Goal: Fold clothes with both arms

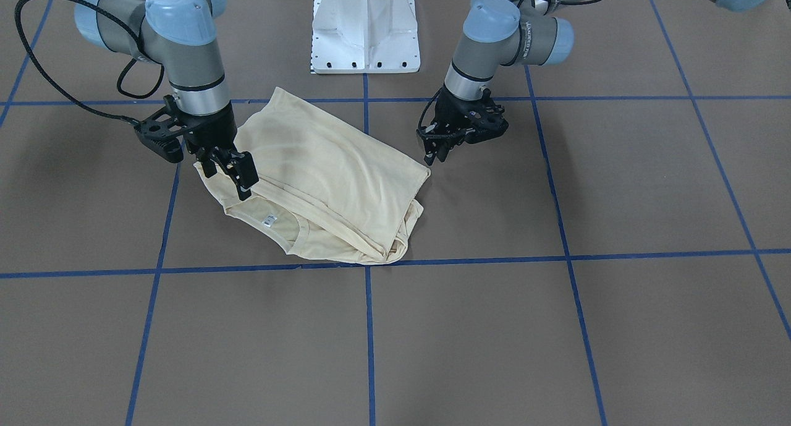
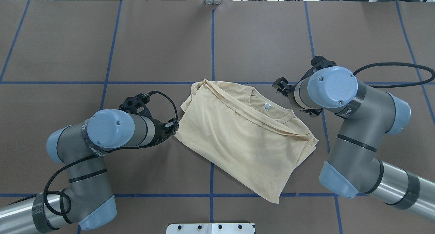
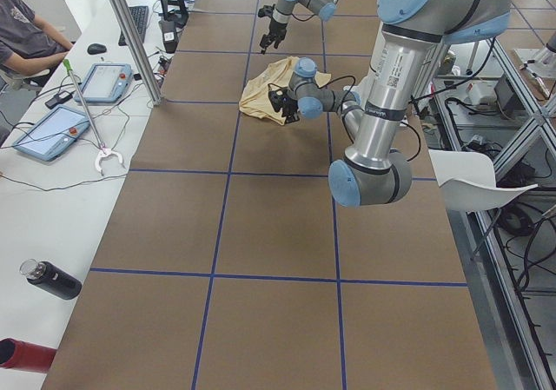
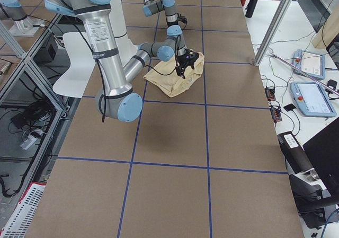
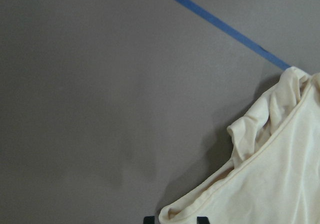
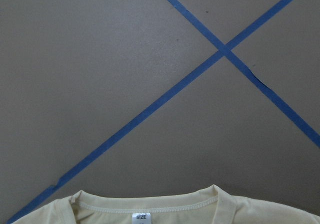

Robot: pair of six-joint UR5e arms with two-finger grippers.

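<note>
The pale yellow T-shirt (image 1: 321,166) lies folded in a slanted heap at the table's middle; its print is hidden. The ribbed collar (image 2: 272,115) and white neck tag (image 2: 266,106) show at the side near my right arm. My right gripper (image 1: 230,182) is open, its fingers spread just above the shirt's edge beside the collar; the right wrist view shows the collar and tag (image 6: 141,217) at its bottom edge. My left gripper (image 1: 434,159) is partly open at the shirt's opposite corner. In the left wrist view, the cloth's hem (image 5: 172,215) sits between the two fingertips (image 5: 201,219).
The white pedestal base (image 1: 366,30) stands behind the shirt between the arms. Blue tape lines (image 1: 368,271) grid the brown table. A side desk with tablets (image 3: 52,131) and a person (image 3: 26,34) lies beyond the table's far edge.
</note>
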